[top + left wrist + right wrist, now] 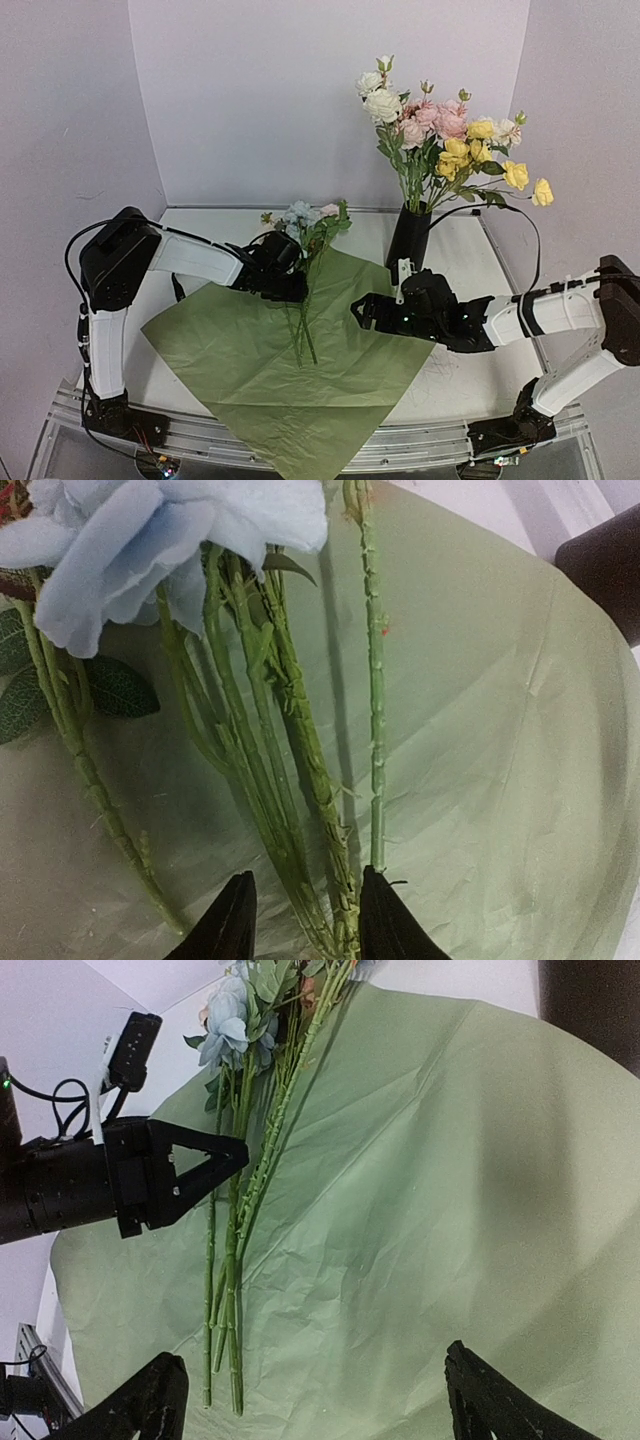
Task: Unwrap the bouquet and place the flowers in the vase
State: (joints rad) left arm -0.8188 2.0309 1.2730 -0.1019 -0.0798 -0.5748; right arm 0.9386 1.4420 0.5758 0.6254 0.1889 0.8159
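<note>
The bouquet lies unwrapped: its paper is spread flat, green side up. The flowers lie on it, blooms toward the back and thin green stems toward me. My left gripper straddles the stems with narrowed jaws. One finger touches them and a gap remains at the other. My right gripper hovers wide open over bare paper, right of the stem ends. The black vase stands behind it.
The vase holds a tall bunch of cream, pink and yellow roses leaning right. White walls close in the back and sides. A black cable loops from the vase area to the right arm. The paper's front corner overhangs the table's near rail.
</note>
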